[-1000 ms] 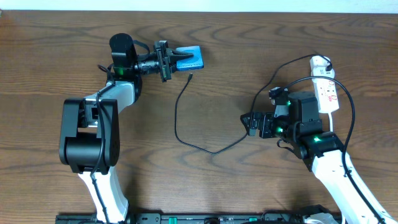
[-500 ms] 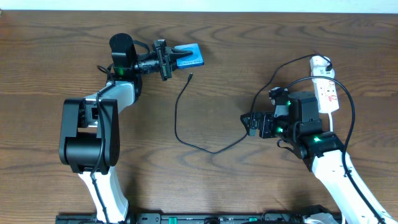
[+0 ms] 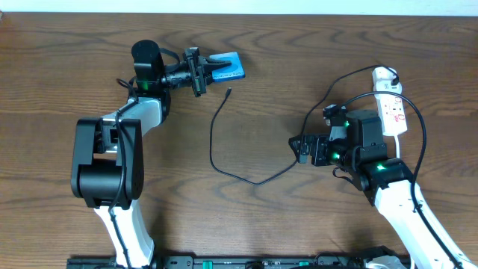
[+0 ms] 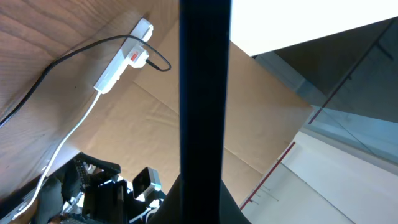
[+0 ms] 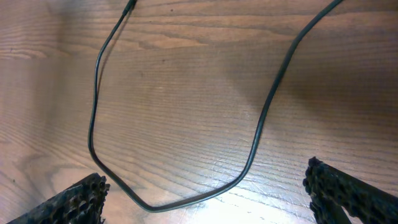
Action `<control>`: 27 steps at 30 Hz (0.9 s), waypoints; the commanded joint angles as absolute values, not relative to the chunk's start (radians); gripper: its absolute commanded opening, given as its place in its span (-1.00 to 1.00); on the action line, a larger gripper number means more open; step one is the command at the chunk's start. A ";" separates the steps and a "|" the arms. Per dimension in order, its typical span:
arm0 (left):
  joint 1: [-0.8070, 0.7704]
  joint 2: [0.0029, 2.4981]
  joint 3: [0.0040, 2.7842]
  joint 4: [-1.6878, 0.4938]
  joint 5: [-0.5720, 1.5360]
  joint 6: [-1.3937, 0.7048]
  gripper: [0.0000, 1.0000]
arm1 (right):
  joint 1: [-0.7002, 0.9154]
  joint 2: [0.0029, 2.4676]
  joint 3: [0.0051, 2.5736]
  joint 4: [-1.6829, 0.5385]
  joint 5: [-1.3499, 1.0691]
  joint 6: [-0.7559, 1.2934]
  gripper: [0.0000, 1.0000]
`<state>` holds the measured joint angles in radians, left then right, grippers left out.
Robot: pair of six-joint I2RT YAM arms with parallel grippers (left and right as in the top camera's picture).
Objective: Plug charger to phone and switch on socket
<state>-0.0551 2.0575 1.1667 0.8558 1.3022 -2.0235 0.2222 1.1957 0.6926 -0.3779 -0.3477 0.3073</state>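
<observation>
The phone [image 3: 226, 67], with its light blue screen, is held at the back of the table in my left gripper [image 3: 200, 72], which is shut on its left end and holds it tilted on edge. In the left wrist view the phone shows as a dark upright bar [image 4: 205, 93] between the jaws. The charger cable [image 3: 213, 146] loops over the table, and its small connector [image 3: 228, 93] lies free just below the phone. My right gripper [image 3: 302, 147] is open and low over the cable's loop [image 5: 255, 143], with its fingers [image 5: 208, 193] on either side. The white socket [image 3: 391, 108] lies at the far right.
The socket also shows in the left wrist view [image 4: 121, 59] with its red mark and white lead. A thicker black cable [image 3: 422, 142] arcs from the right gripper back along the right arm. The right arm's body sits right beside the socket.
The left gripper still holds the phone almost as before. The right arm and the cable have not moved.
</observation>
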 commanded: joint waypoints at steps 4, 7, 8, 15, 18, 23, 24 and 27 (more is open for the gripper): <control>-0.052 2.046 1.190 0.863 1.297 -2.062 -0.86 | 0.228 1.188 0.696 -0.377 -0.389 0.318 0.99; -0.052 2.046 1.190 0.863 1.297 -2.062 -0.86 | 0.228 1.188 0.696 -0.366 -0.396 0.337 0.99; -0.052 2.046 1.190 0.863 1.297 -2.062 -0.86 | 0.228 1.188 0.696 -0.359 -0.397 0.361 0.99; -0.051 2.046 1.190 0.864 1.297 -2.009 -0.86 | 0.294 1.194 0.697 -0.192 -0.414 0.452 0.86; -0.043 2.046 1.190 0.865 1.287 -2.000 -0.86 | 0.364 1.213 0.699 -0.136 -0.342 0.477 0.80; 0.006 2.046 1.190 0.864 1.286 -1.945 -0.86 | 0.481 1.279 0.725 -0.079 -0.210 0.501 0.77; 0.020 2.046 1.190 0.864 1.292 -1.940 -0.86 | 0.496 1.301 0.737 -0.072 -0.196 0.501 0.76; 0.067 2.046 1.190 0.864 1.317 -1.905 -0.86 | 0.532 1.394 0.802 -0.066 -0.185 0.501 0.72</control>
<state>0.0132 2.0575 1.1667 0.8558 1.2839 -1.9667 0.4992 1.3170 0.7246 -0.0731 -0.2508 0.4839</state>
